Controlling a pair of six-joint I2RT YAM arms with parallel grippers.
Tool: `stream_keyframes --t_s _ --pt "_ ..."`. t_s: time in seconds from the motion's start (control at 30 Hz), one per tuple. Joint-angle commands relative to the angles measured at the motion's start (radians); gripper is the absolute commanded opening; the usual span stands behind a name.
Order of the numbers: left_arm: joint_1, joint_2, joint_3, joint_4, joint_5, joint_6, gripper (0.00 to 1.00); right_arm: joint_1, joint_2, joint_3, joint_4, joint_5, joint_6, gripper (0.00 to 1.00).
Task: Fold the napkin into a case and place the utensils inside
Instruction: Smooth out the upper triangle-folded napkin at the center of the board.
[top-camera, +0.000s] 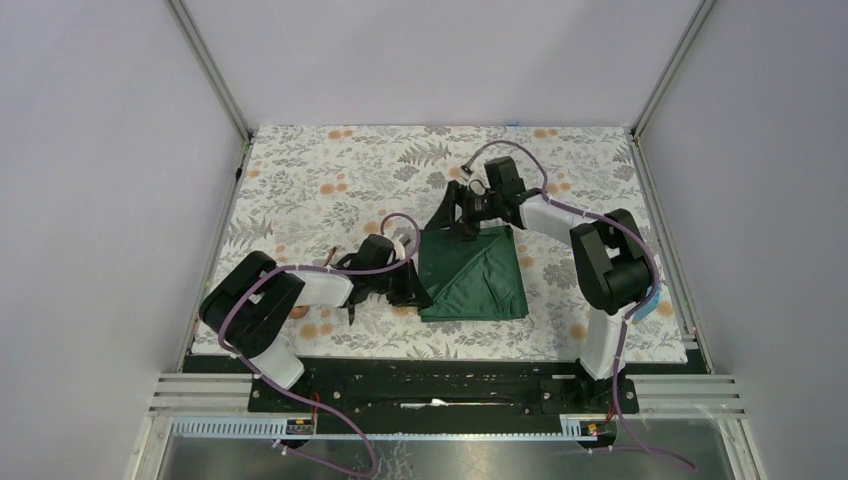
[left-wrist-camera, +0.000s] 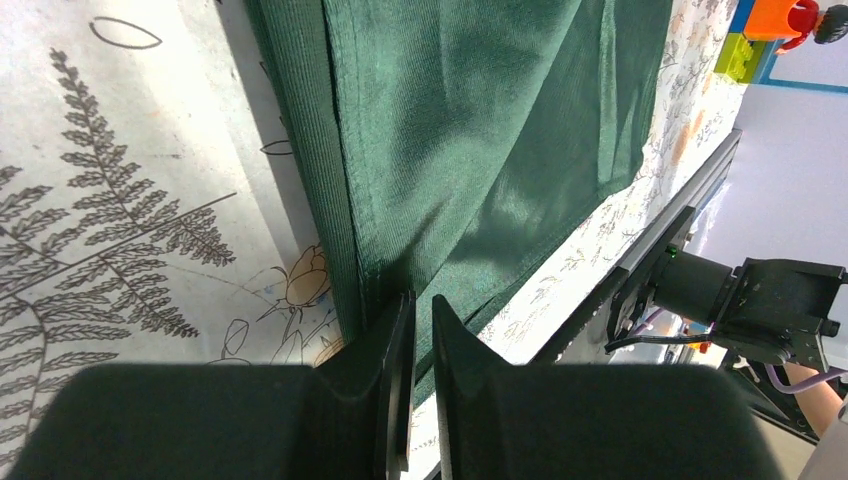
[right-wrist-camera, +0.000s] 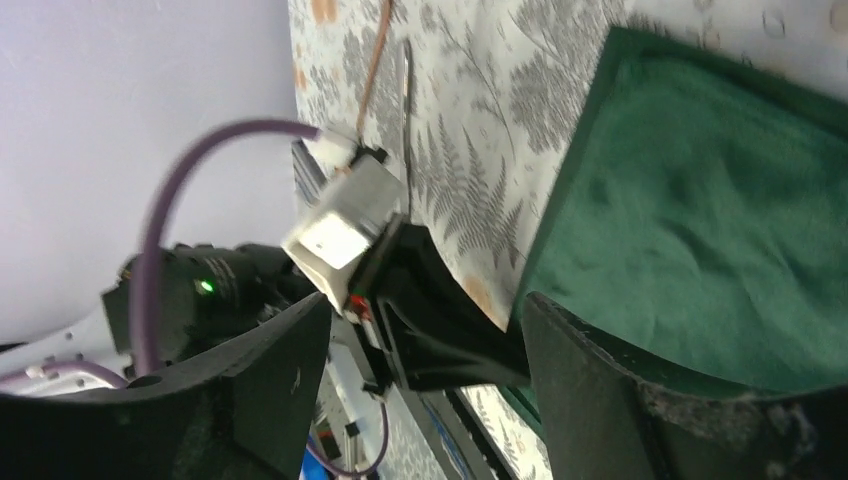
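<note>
Though overhead hides it, wrist shows left hand closing on napkin

Napkin on tablecloth — left gripper at its left, right gripper behind.

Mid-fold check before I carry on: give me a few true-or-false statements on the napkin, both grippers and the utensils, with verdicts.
1. The napkin lies folded on the tablecloth. True.
2. The right gripper is clamped shut on the napkin. False: its jaws stand wide open at the napkin's far edge.
3. The utensils are tucked inside the napkin. False: the spoon and the knife lie on the tablecloth, apart from the napkin.
4. The left gripper has its jaws close together at the napkin's hem. True.
</note>
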Motion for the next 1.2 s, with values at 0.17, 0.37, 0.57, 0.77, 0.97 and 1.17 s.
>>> stream_keyframes --t_s 0.17,0.37,0.57,0.77,0.97,1.17 --pt "0.007 0.014 -0.063 0.073 -0.019 0.008 0.15 -0.007 -0.008 -0.259 0.341 -0.190 0.047 0.77" --pt "0.007 0.006 -0.081 0.085 -0.017 0.000 0.14 -0.050 0.039 -0.281 0.344 -0.181 0.006 0.77" --pt "0.007 -0.013 -0.102 0.096 -0.016 -0.015 0.13 -0.155 0.090 -0.322 0.379 -0.187 -0.032 0.77" --pt "0.007 -0.011 -0.101 0.089 -0.010 -0.011 0.12 -0.273 0.137 -0.278 0.368 -0.187 -0.034 0.77" --pt "0.007 -0.014 -0.105 0.082 -0.009 -0.008 0.12 -0.370 0.170 -0.212 0.337 -0.164 -0.035 0.78" --pt "0.007 -0.034 -0.087 0.047 0.002 0.003 0.13 -0.396 0.186 -0.123 0.260 -0.140 -0.040 0.79"
